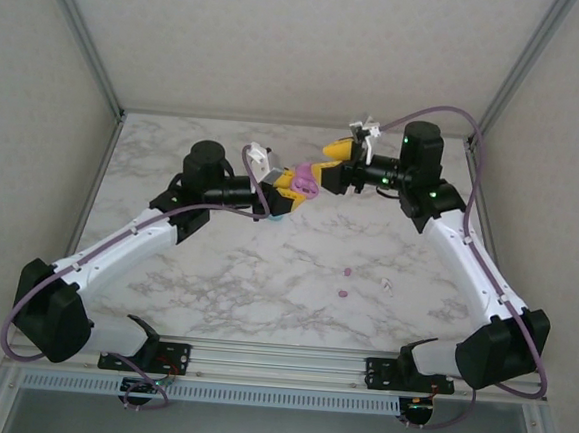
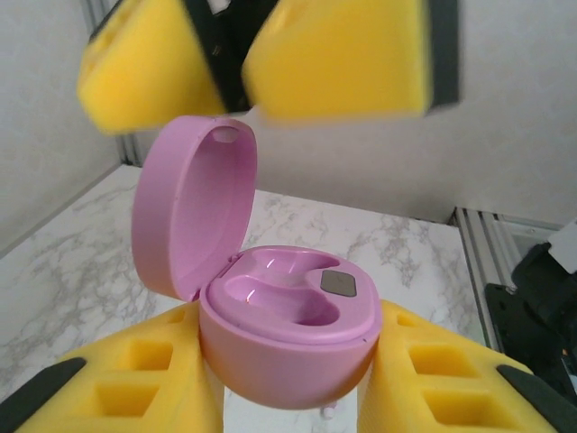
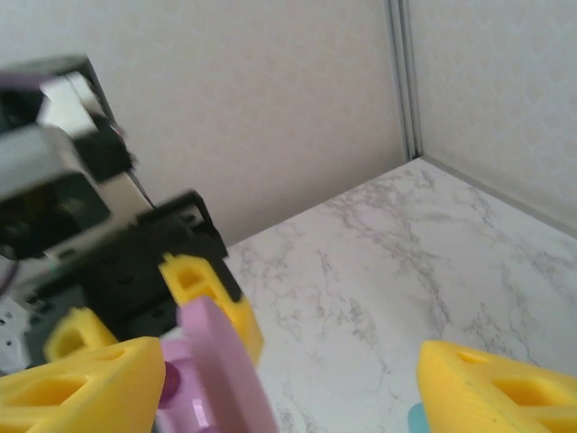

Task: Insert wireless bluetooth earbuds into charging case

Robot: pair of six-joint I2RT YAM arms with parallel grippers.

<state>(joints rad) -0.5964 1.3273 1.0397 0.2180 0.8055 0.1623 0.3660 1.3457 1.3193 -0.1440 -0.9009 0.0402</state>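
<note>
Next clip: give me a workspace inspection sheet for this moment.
Surface: marble-pattern table, no spills seen.
Job's things: pink charging case open, wells empty; two pink earbuds and a white earbud lie on the table.
Clutter: small teal item below the left gripper, kind unclear.
Grippers: left gripper shut on the case; right gripper open beside the lid.
Cables: purple cables run along both arms.
Surroundings: beige walls, metal frame posts.

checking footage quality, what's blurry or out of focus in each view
left wrist: pink case sharp, right gripper above it blurred; right wrist: its near fingers and the lid soft, marble table sharper; top external: even light, no glare, earbuds only specks
</note>
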